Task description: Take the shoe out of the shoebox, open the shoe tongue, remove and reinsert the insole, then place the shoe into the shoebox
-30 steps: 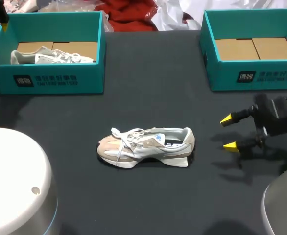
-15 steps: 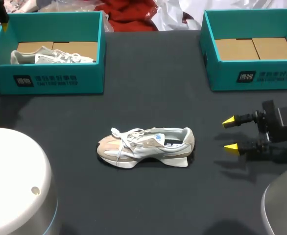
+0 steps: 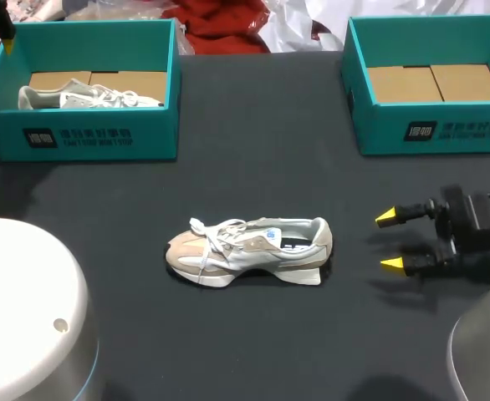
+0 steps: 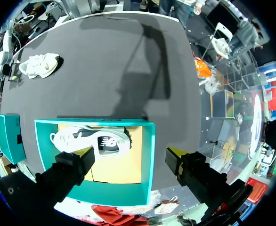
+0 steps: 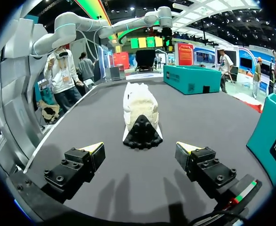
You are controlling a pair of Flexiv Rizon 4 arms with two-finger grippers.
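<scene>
A beige and white shoe (image 3: 249, 251) lies on its sole in the middle of the black table, toe to the left. My right gripper (image 3: 391, 241) hovers open to the right of its heel, a short gap away. In the right wrist view the shoe's heel (image 5: 140, 113) lies straight ahead of the open right gripper (image 5: 140, 148). My left gripper (image 4: 131, 153) hangs open high above the left teal shoebox (image 4: 147, 160), which holds a second white shoe (image 4: 91, 140). In the head view only one of its fingertips (image 3: 7, 43) shows, at the left box's (image 3: 86, 138) far corner.
A second teal shoebox (image 3: 433, 125) stands at the back right with only a cardboard liner inside. Red cloth and white paper lie beyond the table's far edge. Bare black tabletop surrounds the shoe on all sides.
My right gripper has drifted a little toward the table's near edge, still open. The shoe, the boxes and the left arm have not moved.
</scene>
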